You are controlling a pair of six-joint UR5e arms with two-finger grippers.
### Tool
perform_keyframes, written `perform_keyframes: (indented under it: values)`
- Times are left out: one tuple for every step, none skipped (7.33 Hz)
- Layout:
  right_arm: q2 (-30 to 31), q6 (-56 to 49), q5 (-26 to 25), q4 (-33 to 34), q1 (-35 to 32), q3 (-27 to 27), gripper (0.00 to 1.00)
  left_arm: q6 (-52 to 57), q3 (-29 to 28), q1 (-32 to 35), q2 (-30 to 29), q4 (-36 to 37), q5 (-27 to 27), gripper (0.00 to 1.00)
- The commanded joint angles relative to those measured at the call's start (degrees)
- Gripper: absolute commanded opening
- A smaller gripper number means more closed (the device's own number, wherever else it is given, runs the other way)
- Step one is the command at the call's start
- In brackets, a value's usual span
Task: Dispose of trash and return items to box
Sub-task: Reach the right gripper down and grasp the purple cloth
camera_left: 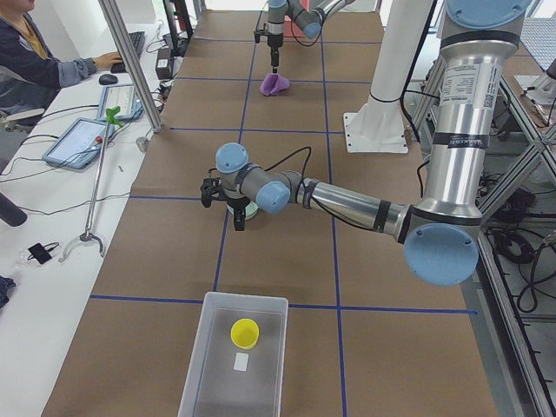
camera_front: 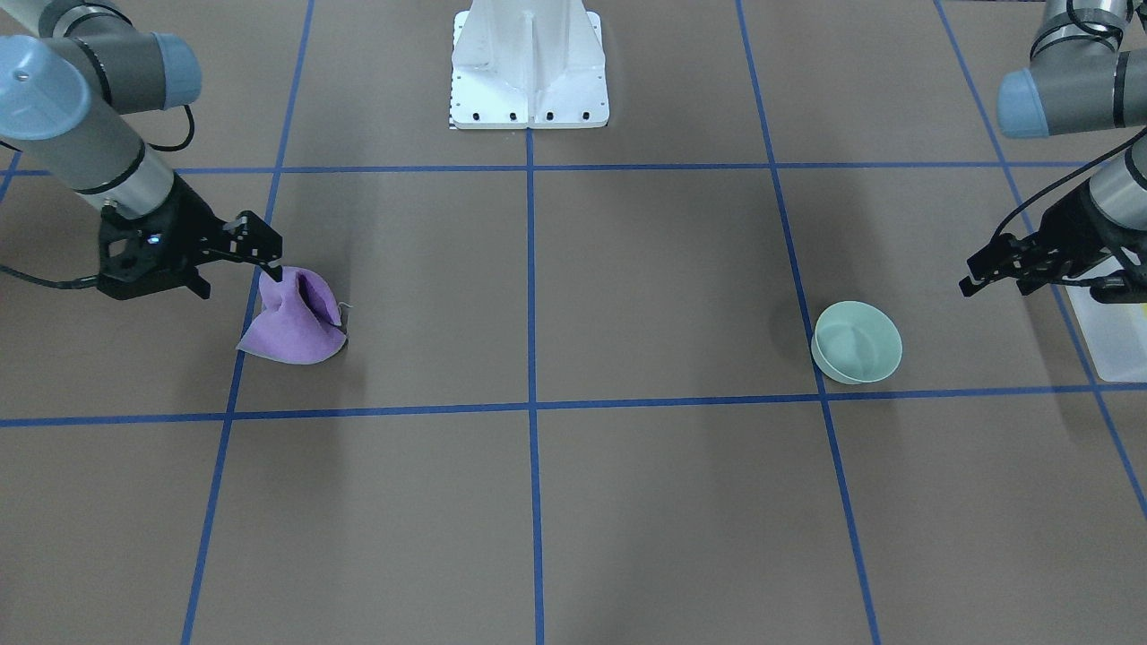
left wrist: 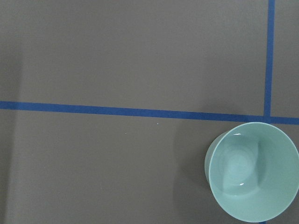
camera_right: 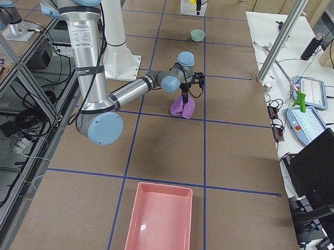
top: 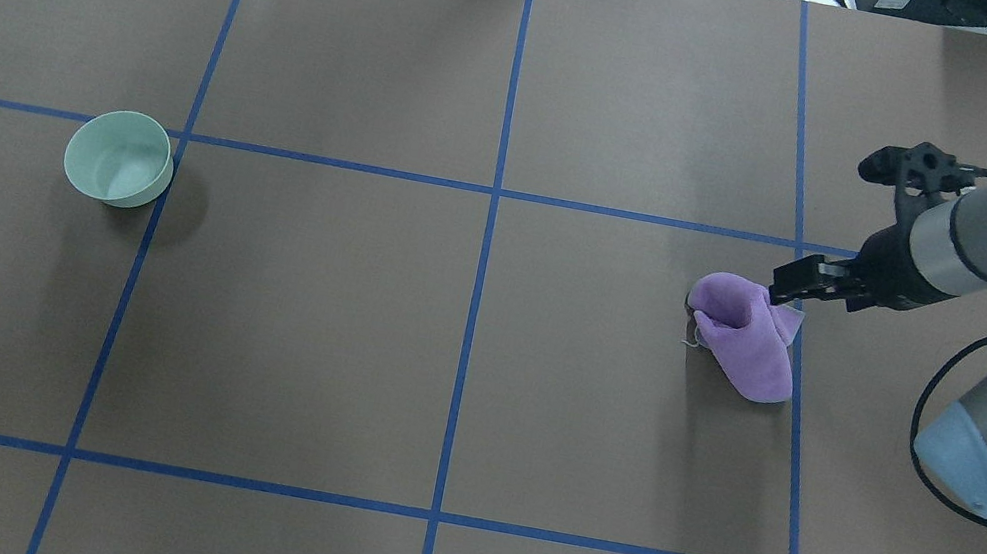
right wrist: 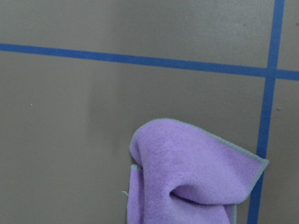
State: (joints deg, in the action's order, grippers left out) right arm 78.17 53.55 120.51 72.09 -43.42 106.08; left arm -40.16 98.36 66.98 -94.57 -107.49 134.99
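Note:
The mint-green bowl [top: 119, 157] stands upright on the table's left half and also shows in the left wrist view [left wrist: 252, 170]. The pale-yellow cup [camera_left: 244, 333] stands inside the translucent white box [camera_left: 213, 382] at the table's left end. My left gripper [camera_front: 970, 276] hangs open and empty between the box [camera_front: 1116, 345] and the bowl [camera_front: 857, 341], above the table. My right gripper [camera_front: 271, 267] hangs open above a purple cloth [camera_front: 296, 322]. The cloth lies crumpled on the table.
A pink tray [camera_right: 158, 219] lies at the table's right end. The white robot pedestal [camera_front: 529, 67] stands at the table's middle on the robot's side. Blue tape lines grid the brown table. An operator [camera_left: 35, 52] sits at a side desk.

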Motion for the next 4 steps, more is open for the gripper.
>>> perform_keyframes:
  values:
    - [-0.2,0.6,-1.7,0.0,2.3,-1.1,0.75,0.1,0.1,0.0,0.2,0.0,0.0,0.90]
    - [-0.2,0.5,-2.5,0.1,2.6,-1.1,0.43,0.1,0.2,0.0,0.4,0.0,0.0,0.90]
    - [-0.2,-0.4,-2.0,0.0,2.6,-1.0,0.00,0.1,0.4,0.0,0.5,0.0,0.0,0.90]
    - [-0.3,-1.2,-2.0,0.0,2.5,-1.0,0.00,0.2,0.1,0.0,0.5,0.0,-0.1,0.90]
